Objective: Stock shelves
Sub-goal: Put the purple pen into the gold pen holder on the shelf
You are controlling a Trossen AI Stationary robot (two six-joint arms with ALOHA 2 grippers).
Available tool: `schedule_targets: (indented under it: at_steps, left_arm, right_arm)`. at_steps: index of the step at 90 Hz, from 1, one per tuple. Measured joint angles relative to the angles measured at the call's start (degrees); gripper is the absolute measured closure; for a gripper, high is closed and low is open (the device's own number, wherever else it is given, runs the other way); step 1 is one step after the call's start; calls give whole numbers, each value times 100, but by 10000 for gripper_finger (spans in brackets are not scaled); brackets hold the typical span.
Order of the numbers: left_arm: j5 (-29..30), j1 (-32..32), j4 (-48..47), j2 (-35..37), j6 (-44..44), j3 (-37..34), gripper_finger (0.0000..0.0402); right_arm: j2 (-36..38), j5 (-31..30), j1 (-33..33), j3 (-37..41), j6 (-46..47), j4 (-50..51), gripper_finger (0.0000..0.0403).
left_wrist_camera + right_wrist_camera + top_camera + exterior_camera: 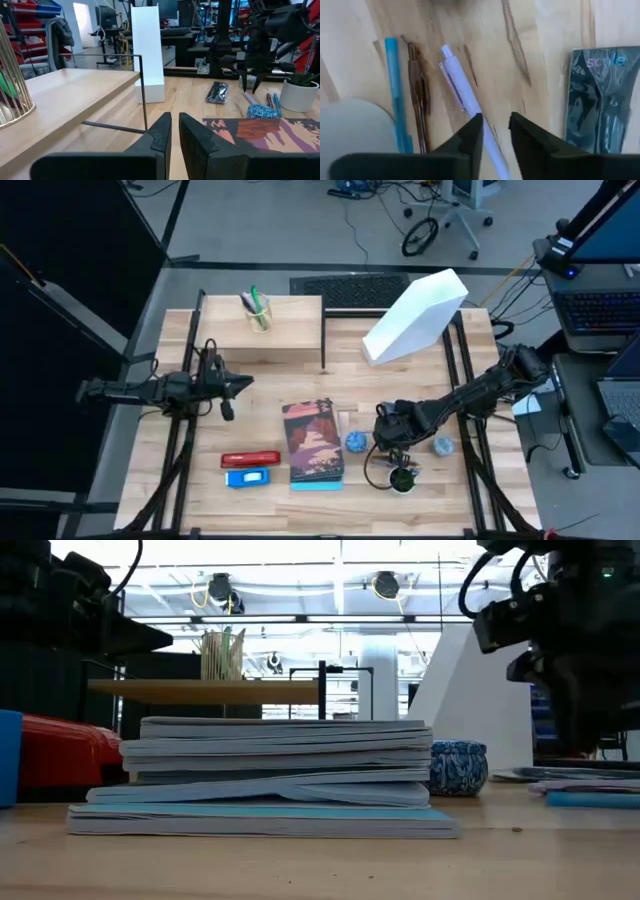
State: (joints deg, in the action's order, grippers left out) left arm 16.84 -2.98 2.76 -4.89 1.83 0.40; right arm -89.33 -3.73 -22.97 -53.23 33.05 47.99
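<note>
— Left side of the worktop (180,480)?
— Left gripper (238,385) near the left edge, about mid-depth, fingers (165,134) nearly closed (only a thin slit between), holding nothing. Pointing across toward the right side, with the shelf (265,330) at the far edge off to its left.
— On the shelf?
— A wire cup (258,310) with green pens, near the middle of the plank. Thin black leg (142,90) at the plank's right end.
— Near edge, left of centre?
— Red case (250,459), blue case (248,477) just beside it, closer to the edge.
— Centre?
— Stack of books (313,442), reaching almost to the near edge. Small blue patterned bowl (357,443) just right of the stack.
— Far right?
— White file holder (415,315), tilted, at the far edge right of the shelf.
— Right gripper?
— Right gripper (388,425) near the bowl, pointing down over pens: a lilac pen (467,107) between the fingers (470,137), which stand slightly parted, gripping nothing. Blue pen (396,87) and brown pen (417,90) beside it, dark packet (600,100) on the other side. White plant pot (401,478) by the near edge.
</note>
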Motion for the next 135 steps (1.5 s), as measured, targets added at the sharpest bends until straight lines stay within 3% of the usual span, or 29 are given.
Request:
schedule_targets:
  at_steps: [15, 44, 90, 102, 119, 135]
  left_arm:
    - [-2, 1, 2, 2, 2, 0, 379]
    - [-2, 1, 0, 2, 4, 0, 379]
    - [-2, 0, 2, 1, 4, 0, 379]
    - [-2, 0, 1, 2, 4, 0, 379]
    - [-2, 1, 1, 2, 7, 0, 379]
    - [-2, 1, 1, 0, 8, 0, 379]
  right_arm:
    - [3, 69, 3, 0, -438, 4, 270]
    - [8, 542, 49, 433, -493, -461, 280]
    - [-40, 258, 36, 968, -852, -1269, 284]
    - [-45, 170, 54, 978, -1031, -1276, 310]
    - [-51, 170, 71, 981, -1173, -1269, 385]
    - [-52, 222, 75, 980, -1121, -1272, 389]
